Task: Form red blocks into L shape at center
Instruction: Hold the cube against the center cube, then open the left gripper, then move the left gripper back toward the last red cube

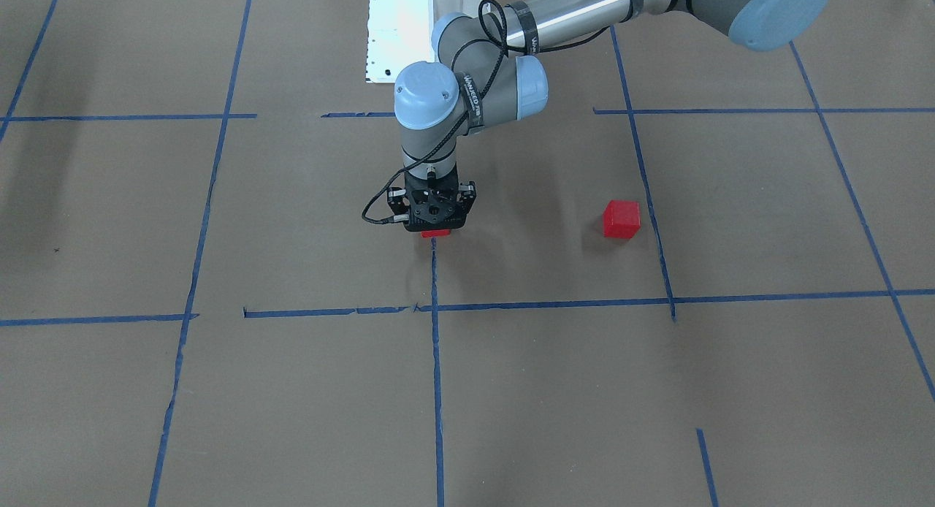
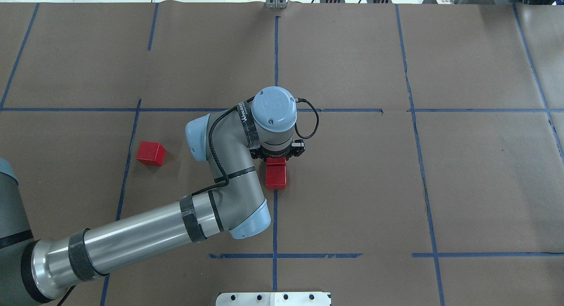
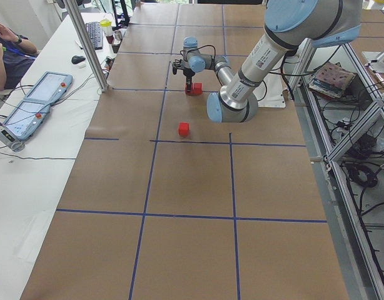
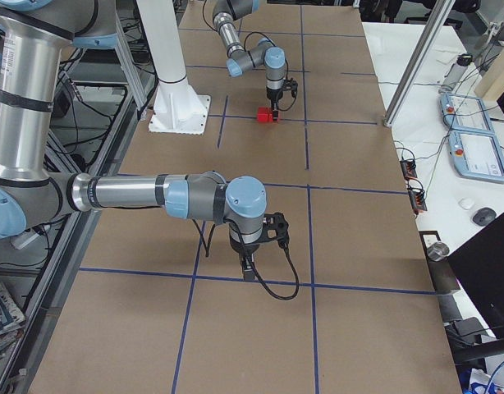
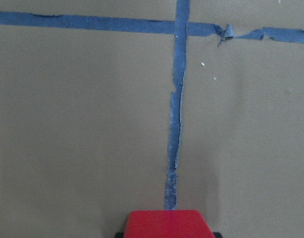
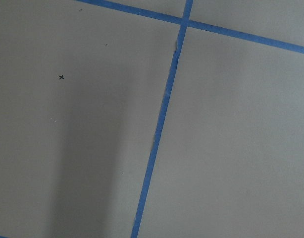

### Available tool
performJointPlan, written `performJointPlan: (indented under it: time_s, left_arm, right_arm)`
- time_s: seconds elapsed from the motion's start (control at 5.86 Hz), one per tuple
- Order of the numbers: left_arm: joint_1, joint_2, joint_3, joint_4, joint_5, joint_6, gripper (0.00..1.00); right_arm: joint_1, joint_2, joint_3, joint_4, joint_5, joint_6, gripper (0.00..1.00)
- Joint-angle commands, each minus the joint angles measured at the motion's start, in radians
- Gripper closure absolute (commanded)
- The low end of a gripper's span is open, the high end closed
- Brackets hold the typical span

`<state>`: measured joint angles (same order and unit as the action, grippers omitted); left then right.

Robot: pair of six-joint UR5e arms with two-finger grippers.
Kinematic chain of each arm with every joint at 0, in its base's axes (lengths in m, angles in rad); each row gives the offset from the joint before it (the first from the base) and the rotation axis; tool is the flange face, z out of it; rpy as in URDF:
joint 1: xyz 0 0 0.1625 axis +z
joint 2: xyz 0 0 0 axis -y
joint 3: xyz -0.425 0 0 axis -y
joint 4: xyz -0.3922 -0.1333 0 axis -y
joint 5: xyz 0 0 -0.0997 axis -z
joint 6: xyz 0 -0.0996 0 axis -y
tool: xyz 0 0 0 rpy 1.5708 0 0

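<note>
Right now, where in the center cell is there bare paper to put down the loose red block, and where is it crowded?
Bare: the right half of the center cell, from the middle tape line to the right border. Crowded: on that line two red blocks sit at the left gripper, and its arm overhangs the left half.

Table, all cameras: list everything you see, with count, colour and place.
red blocks: three, red; two adjoining on the centre line, one near the cell's left line.
blue tape: grid lines, blue, across the paper.
brown paper: one, brown, covering the table.
base plate: one, white, near edge.
left arm: one, grey, reaching centre; left pincer black, shut on a block.
right arm: one, grey, side view only; right pincer unclear.
</note>
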<state>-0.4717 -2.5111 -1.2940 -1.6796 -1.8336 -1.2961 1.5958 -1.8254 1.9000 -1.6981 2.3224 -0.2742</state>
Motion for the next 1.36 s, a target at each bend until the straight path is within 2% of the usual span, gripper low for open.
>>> performJointPlan:
  time_s: [0.0, 0.34, 0.51, 0.68, 0.85, 1.02, 1.19]
  left_arm:
    - [-0.001, 0.005, -0.052, 0.009, -0.003, 0.007, 0.00]
    - [-0.050, 0.076, -0.221, 0.119, -0.006, 0.070, 0.00]
    - [-0.083, 0.177, -0.348, 0.159, -0.007, 0.184, 0.00]
    - [-0.117, 0.266, -0.419, 0.156, -0.036, 0.310, 0.00]
    - [-0.158, 0.349, -0.467, 0.138, -0.068, 0.456, 0.00]
    - [-0.197, 0.424, -0.490, 0.103, -0.069, 0.524, 0.00]
    - [-0.209, 0.495, -0.496, 0.036, -0.067, 0.511, 0.03]
  right_arm:
    - [0.001, 0.000, -0.001, 0.000, 0.000, 0.001, 0.00]
    - [-0.001, 0.002, -0.001, 0.000, 0.000, 0.001, 0.00]
    - [-0.001, 0.002, -0.001, 0.000, 0.000, 0.003, 0.00]
    - [-0.001, 0.002, -0.001, 0.000, 0.000, 0.004, 0.00]
    - [-0.001, 0.002, -0.001, 0.000, 0.000, 0.004, 0.00]
    - [-0.001, 0.002, -0.001, 0.000, 0.002, 0.006, 0.00]
    - [-0.001, 0.002, 0.001, 0.000, 0.002, 0.006, 0.00]
